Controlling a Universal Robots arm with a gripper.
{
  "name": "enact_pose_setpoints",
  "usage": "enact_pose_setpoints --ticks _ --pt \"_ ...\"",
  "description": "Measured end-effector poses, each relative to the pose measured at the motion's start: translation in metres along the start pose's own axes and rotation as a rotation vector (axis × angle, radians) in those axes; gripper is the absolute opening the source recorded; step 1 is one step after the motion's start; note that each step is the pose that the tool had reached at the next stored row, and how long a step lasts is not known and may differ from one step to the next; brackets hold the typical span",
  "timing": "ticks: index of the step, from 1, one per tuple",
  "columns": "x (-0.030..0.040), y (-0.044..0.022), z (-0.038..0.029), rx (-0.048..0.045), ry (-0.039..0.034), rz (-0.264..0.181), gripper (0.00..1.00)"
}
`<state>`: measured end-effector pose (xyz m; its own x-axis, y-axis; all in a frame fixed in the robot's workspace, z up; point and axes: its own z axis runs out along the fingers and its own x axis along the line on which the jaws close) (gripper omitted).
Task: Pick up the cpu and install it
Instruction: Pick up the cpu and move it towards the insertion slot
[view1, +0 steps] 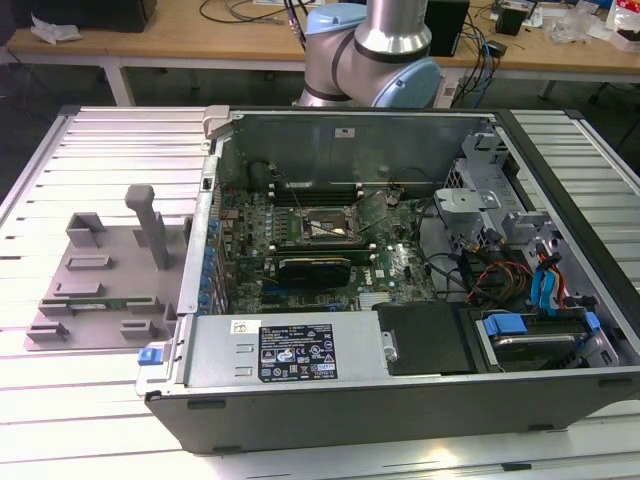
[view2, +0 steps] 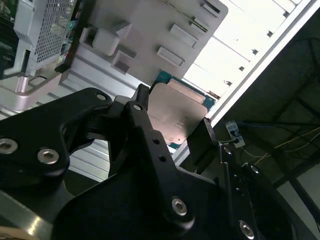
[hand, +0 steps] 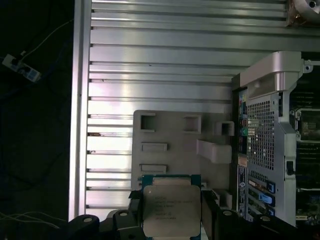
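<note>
Silvery-grey cpu (hand: 171, 210) with teal-green edging, black gripper (hand: 171, 199), pale grey fixture plate (hand: 170, 135), ribbed silver table (hand: 160, 65).

Exterior view looks down on the open dark computer case (view1: 400, 405); both close wrist views share the grey plastic plate (view1: 110, 265) (hand: 170, 137) (view2: 145, 30) at its nine o'clock.

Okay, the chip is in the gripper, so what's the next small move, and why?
Probably carry it across toward the computer case. The gripper is shut on the cpu, which is over the grey fixture, while the socket sits inside the case.
</note>
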<state>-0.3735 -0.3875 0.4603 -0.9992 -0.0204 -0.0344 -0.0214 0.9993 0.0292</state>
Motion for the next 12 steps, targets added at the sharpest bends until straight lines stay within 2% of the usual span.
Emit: enact_pose_setpoints --ticks 3,7,11,12 --pt "-0.0301 -0.0007 0.0011 -0.0001 -0.0001 0.000 0.55" --pt "-0.0574 -0.0012 0.0019 0.0001 0.0000 0.000 0.55" --pt "-0.0689 -0.0014 0.0024 0.0000 0.0000 0.000 0.55" --pt "-0.0738 -0.0016 0.0025 0.0000 0.0000 0.000 0.55"
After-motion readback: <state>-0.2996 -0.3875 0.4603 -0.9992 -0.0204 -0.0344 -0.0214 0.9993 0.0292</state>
